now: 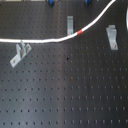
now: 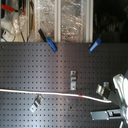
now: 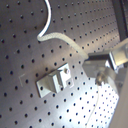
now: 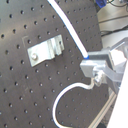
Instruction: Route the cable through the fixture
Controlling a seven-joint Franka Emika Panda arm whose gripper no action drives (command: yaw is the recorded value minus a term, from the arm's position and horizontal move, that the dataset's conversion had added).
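With the gripper (image 4: 92, 67) clamped on the white cable (image 1: 50, 39), which crosses the first exterior view's upper half beside but outside the three metal brackets (image 1: 70, 24), routing looks barely begun; next, the held end likely needs guiding into a bracket.

no readable text, labels or numbers anywhere

Black perforated board (image 2: 50, 70); cluttered shelves (image 2: 60, 20) behind; 2 blue clamps (image 2: 51, 45).
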